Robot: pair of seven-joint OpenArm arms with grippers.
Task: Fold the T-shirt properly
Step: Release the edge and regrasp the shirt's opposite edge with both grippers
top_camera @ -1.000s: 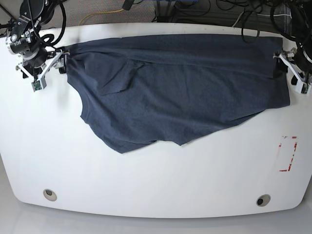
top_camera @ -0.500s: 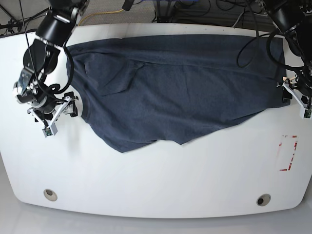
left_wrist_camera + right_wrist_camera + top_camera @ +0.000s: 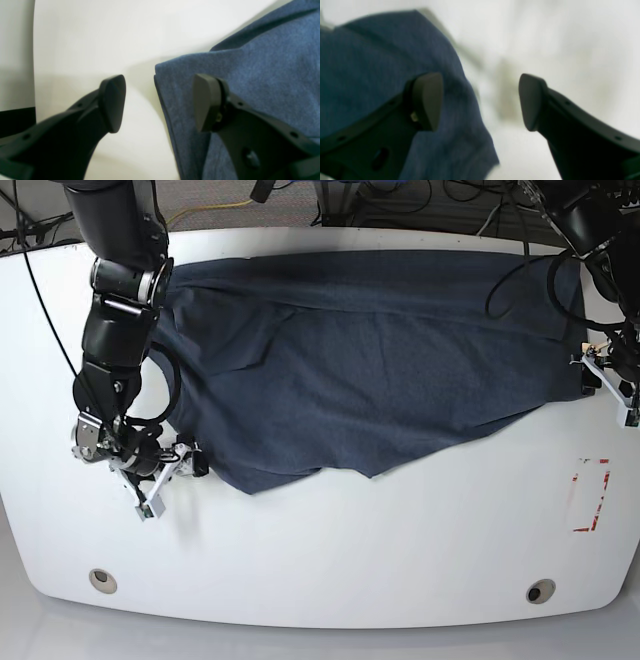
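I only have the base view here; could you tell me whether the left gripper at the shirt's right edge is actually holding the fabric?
Observer: No. The left wrist view shows the left gripper open, straddling a corner of the T-shirt without pinching it.
Operator: And the other arm, please?
Observer: The right gripper is open too; one finger hangs over the cloth, the other over the bare table.
Operator: Is that view sharp?
Observer: No, it is blurred, so contact is unclear.
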